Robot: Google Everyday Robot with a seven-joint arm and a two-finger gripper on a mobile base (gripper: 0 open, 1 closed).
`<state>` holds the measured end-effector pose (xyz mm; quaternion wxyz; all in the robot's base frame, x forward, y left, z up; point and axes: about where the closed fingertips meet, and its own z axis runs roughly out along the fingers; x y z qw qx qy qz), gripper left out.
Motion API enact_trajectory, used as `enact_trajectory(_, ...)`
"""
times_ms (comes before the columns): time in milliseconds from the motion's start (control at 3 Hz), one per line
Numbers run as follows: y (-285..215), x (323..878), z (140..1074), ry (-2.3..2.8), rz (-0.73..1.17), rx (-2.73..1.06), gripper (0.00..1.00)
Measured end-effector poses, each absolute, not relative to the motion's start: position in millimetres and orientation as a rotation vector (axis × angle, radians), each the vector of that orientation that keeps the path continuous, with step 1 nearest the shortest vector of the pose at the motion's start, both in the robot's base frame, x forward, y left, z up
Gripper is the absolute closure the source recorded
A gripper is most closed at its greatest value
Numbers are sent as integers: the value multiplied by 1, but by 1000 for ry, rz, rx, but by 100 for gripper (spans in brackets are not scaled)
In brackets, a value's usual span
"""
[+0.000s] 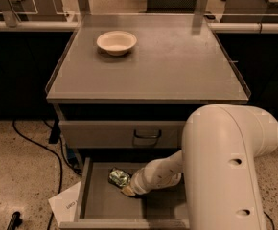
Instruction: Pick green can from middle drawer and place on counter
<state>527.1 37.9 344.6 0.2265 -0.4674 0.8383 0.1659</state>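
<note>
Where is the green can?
The green can lies in the open drawer, low in the camera view, left of centre, with the gripper just beside it.
</note>
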Motion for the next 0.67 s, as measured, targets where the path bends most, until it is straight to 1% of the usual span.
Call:
enact_trajectory(333,36,524,352,2295,511,-1286,100)
enact_trajectory(667,21,513,382,2269,572,-1260,100)
